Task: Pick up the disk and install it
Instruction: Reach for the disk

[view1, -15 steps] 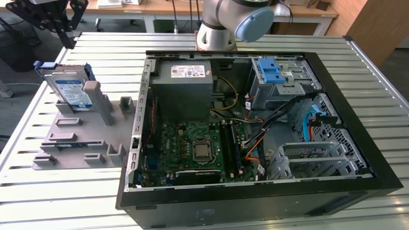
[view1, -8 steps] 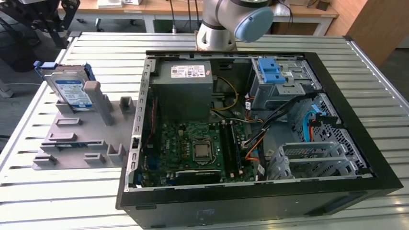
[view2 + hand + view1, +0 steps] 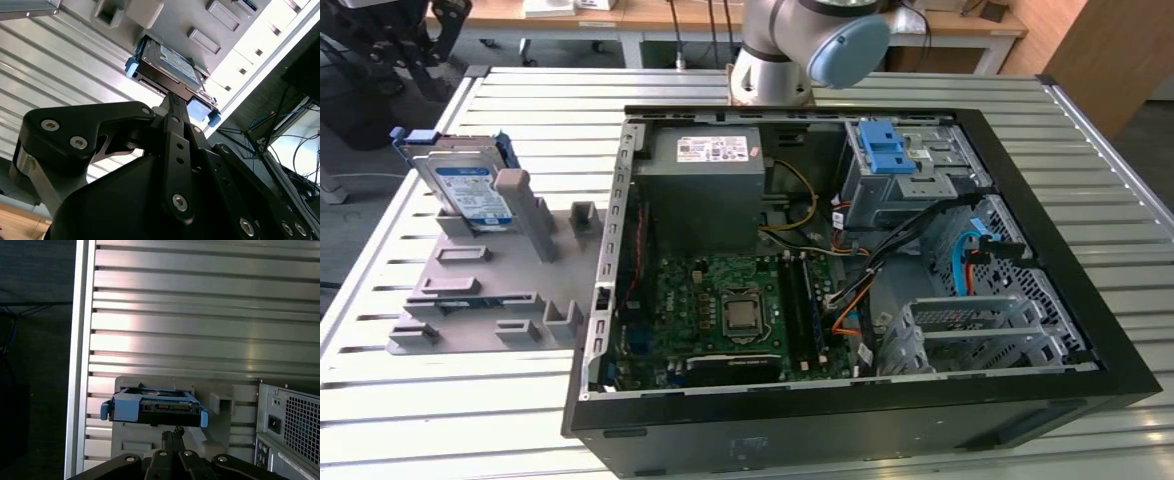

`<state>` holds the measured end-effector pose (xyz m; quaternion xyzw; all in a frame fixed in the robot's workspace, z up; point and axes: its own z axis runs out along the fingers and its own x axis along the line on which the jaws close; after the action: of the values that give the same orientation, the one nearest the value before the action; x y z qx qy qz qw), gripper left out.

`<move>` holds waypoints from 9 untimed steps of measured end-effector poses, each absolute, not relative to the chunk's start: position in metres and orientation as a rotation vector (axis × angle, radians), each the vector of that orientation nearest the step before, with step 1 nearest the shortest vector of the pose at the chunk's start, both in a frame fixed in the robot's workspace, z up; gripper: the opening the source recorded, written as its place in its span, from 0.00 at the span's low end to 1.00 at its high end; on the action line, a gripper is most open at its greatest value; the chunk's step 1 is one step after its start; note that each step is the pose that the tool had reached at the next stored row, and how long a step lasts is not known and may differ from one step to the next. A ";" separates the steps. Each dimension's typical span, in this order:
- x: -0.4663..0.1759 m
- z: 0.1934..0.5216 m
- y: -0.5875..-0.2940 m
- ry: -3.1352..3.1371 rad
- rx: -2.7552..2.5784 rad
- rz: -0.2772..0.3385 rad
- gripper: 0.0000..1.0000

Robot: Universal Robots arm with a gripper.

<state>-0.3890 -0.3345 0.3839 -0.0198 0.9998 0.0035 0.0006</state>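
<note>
The disk stands on edge, leaning in a slot of the grey plastic holder at the exterior view's left. It is silver with a blue-and-white label and a blue carrier frame. In both wrist views my gripper is shut, its black fingertips pressed together with nothing between them. The tips point towards the disk, which sits some way beyond them, untouched in the holder.
The open computer case lies on the slatted metal table. Inside are a grey drive cage with a blue latch, a grey power supply and a green board. The arm's base stands behind the case.
</note>
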 end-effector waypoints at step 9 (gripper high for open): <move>-0.407 0.383 -0.331 3.140 -0.062 0.011 0.11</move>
<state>-0.4072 -0.3309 0.3825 -0.0198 0.9998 0.0033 0.0006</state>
